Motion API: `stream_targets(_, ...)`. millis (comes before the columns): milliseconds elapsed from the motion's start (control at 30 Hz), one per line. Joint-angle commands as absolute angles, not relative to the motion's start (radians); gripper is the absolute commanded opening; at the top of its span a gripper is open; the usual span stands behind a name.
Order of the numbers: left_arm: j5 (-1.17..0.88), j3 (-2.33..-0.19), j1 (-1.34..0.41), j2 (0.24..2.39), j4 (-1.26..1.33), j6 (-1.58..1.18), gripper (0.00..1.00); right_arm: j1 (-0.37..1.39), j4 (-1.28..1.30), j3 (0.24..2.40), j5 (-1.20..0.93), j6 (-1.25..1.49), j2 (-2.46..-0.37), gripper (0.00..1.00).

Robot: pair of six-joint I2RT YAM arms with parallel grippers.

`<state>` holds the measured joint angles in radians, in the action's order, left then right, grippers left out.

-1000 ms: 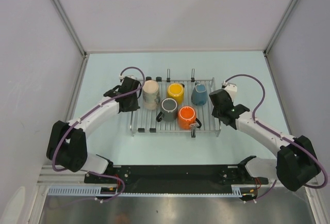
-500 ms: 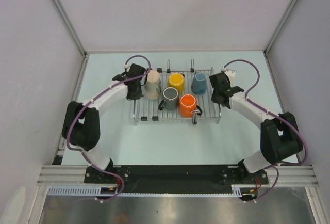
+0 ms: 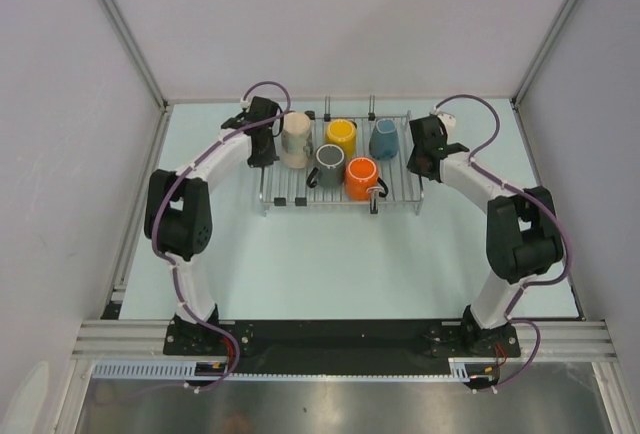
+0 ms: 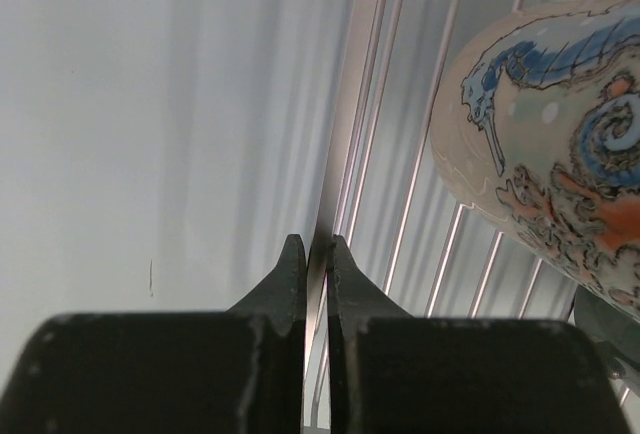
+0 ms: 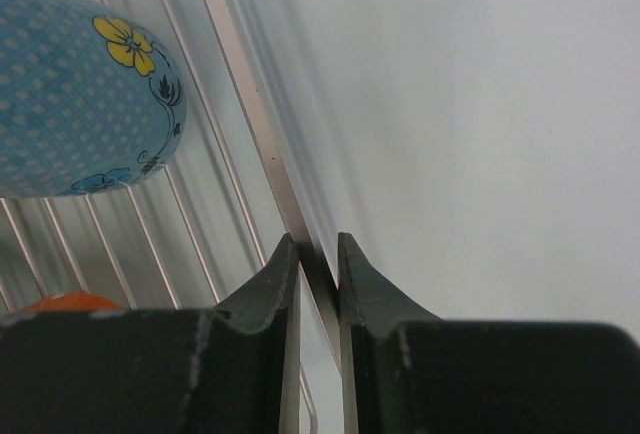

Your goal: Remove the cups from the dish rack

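The silver wire dish rack [image 3: 300, 201] lies on the pale table with five cups on it: cream [image 3: 295, 141], yellow [image 3: 341, 135], light blue [image 3: 384, 138], dark grey [image 3: 329, 164] and orange [image 3: 361, 176]. My left gripper [image 3: 264, 144] is shut on the rack's left rim bar [image 4: 345, 134], the bar running between its fingertips [image 4: 311, 244], with the painted cream cup [image 4: 560, 154] just to the right. On the other side my right gripper [image 3: 418, 149] is shut on the right rim bar [image 5: 240, 74], seen between the tips [image 5: 312, 242]. The blue flowered cup [image 5: 80, 104] lies to its left.
Grey walls close in the table at the back and both sides. Upright prongs [image 3: 326, 114] stand at the rack's far edge. Both arms stretch far forward from their bases [image 3: 200, 334] at the near edge.
Both arms have reached further away from their bases, carrying the rack and all its cups toward the back wall. The grips on the two rims have held.
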<state>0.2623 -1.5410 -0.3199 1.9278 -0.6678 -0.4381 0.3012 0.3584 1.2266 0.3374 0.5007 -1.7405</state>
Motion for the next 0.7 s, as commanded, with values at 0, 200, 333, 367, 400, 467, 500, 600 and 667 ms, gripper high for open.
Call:
stream_targets(0, 0.181, -1.589, -0.308, 2.02, -0.634, -0.531, 0.0, 0.281, 0.339, 1.218, 0.284, 0.643, -1.862, 0.0)
stream_targets(200, 0.173, -1.67, -0.301, 2.072, -0.629, -0.525, 0.0, 0.255, 0.336, 1.282, 0.265, 0.644, -1.937, 0.0)
stream_targets(333, 0.178, -1.671, -0.293, 2.091, -0.609, -0.54, 0.01, 0.249, 0.33, 1.299, 0.275, 0.635, -1.957, 0.0)
stream_targets(367, 0.178, -1.671, -0.291, 2.095, -0.606, -0.54, 0.01, 0.247, 0.331, 1.304, 0.27, 0.635, -1.966, 0.0)
stream_targets(400, 0.167, -1.672, -0.288, 2.1, -0.601, -0.545, 0.0, 0.247, 0.331, 1.313, 0.267, 0.634, -1.973, 0.0)
stream_targets(467, 0.155, -1.677, -0.285, 2.115, -0.598, -0.546, 0.01, 0.245, 0.334, 1.324, 0.268, 0.632, -1.983, 0.0)
stream_targets(500, 0.153, -1.678, -0.285, 2.117, -0.598, -0.548, 0.01, 0.245, 0.336, 1.333, 0.267, 0.63, -1.991, 0.0)
stream_targets(600, 0.159, -1.677, -0.285, 2.123, -0.595, -0.542, 0.0, 0.244, 0.336, 1.335, 0.27, 0.626, -1.997, 0.0)
stream_targets(667, 0.163, -1.677, -0.284, 2.123, -0.595, -0.541, 0.0, 0.244, 0.336, 1.331, 0.272, 0.623, -1.999, 0.0)
